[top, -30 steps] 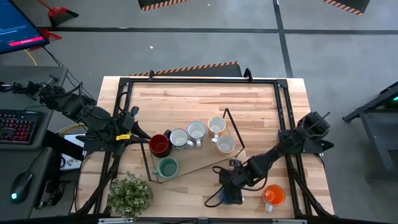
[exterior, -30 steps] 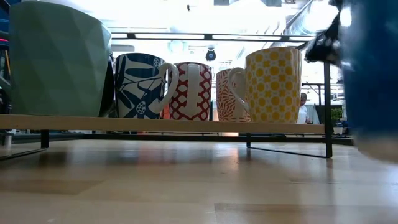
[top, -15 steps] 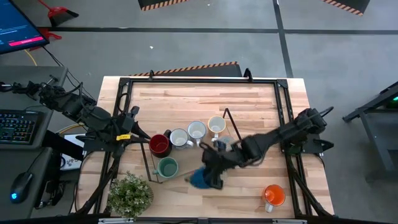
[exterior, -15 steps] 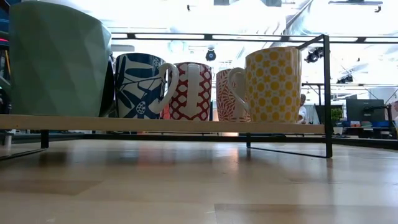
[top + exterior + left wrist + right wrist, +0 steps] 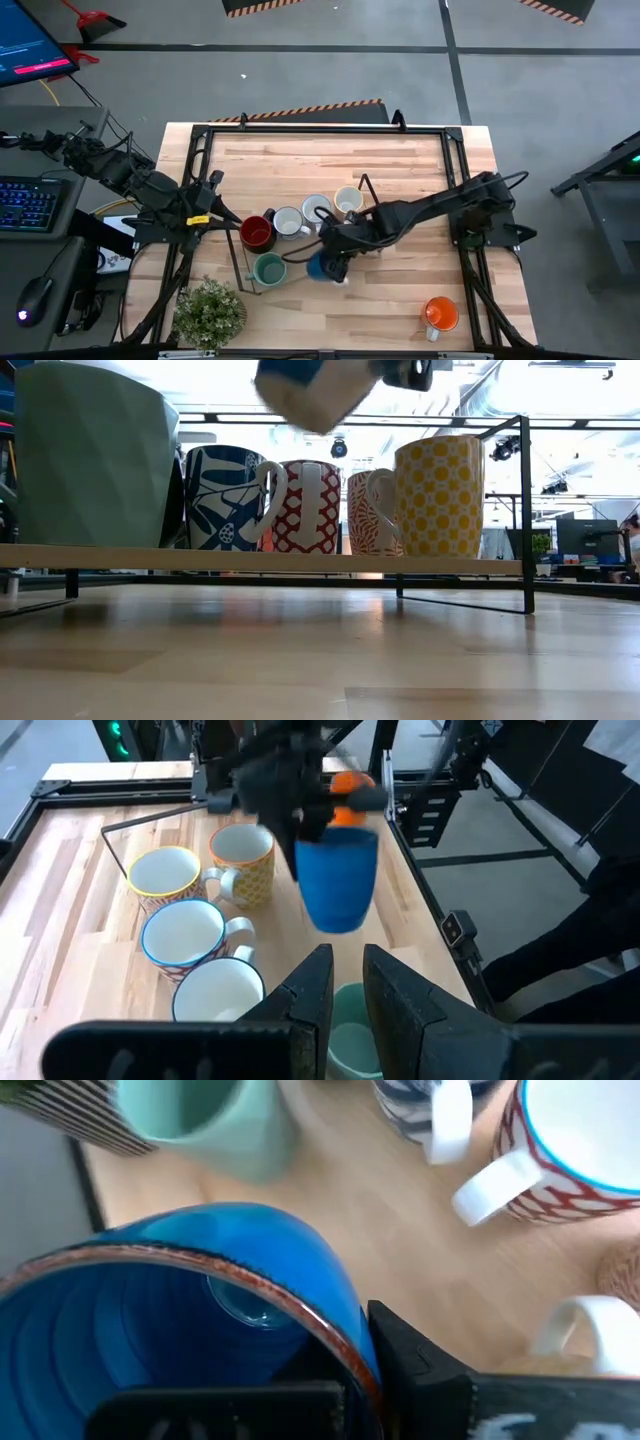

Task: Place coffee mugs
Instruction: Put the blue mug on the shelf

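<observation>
The blue mug (image 5: 322, 266) is being held in the air by the right gripper (image 5: 340, 262), whose fingers are clamped on its rim; a second ago it was being lifted near the orange mug (image 5: 438, 314) at the table's front right, and it has since been carried across to just beside the teal mug (image 5: 268, 269) on the low wooden shelf (image 5: 300, 272). The left gripper (image 5: 341, 985) is being kept where it was at the table's left edge, its fingers nearly together on nothing. In the low view the blue mug (image 5: 310, 388) is being shown tilted above the row of patterned mugs, a view it had left half a second ago. The gap between mug and shelf is being shown only by the low and left wrist views; from above, the mug is being seen over the shelf's front edge. The right wrist view alone is showing the finger (image 5: 420, 1360) pressed against the mug's outside wall.
</observation>
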{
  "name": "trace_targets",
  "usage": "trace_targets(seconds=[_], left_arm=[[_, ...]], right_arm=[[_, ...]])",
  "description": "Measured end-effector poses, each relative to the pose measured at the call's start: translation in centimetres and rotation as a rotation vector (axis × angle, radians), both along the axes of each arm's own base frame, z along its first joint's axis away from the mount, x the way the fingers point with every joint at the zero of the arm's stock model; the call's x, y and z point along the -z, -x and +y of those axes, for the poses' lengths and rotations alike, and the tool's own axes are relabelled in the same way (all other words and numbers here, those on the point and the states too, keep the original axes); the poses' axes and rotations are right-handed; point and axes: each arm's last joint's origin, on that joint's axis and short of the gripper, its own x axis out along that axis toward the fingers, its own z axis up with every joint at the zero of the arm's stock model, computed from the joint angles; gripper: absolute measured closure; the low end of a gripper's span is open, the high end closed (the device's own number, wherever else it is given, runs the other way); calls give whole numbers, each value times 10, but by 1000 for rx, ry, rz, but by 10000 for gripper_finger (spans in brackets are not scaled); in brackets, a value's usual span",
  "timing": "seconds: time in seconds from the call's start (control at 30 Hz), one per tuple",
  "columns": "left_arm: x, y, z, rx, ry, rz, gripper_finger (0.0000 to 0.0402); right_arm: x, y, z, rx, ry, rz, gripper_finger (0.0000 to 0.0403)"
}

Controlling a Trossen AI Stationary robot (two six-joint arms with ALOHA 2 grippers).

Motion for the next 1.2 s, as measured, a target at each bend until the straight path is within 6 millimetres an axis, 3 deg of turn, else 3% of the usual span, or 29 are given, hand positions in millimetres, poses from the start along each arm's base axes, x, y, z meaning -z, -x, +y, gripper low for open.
trace_targets(seconds=[0.27, 0.57, 1.2], left_arm=[[0, 0, 0, 0, 0, 0, 355], [0, 0, 0, 0, 0, 0, 355], [0, 0, 0, 0, -1, 0, 355]], right_arm=[[31, -14, -10, 33, 12, 120, 403], [35, -8, -16, 112, 39, 193, 403], [33, -14, -11, 54, 20, 168, 403]])
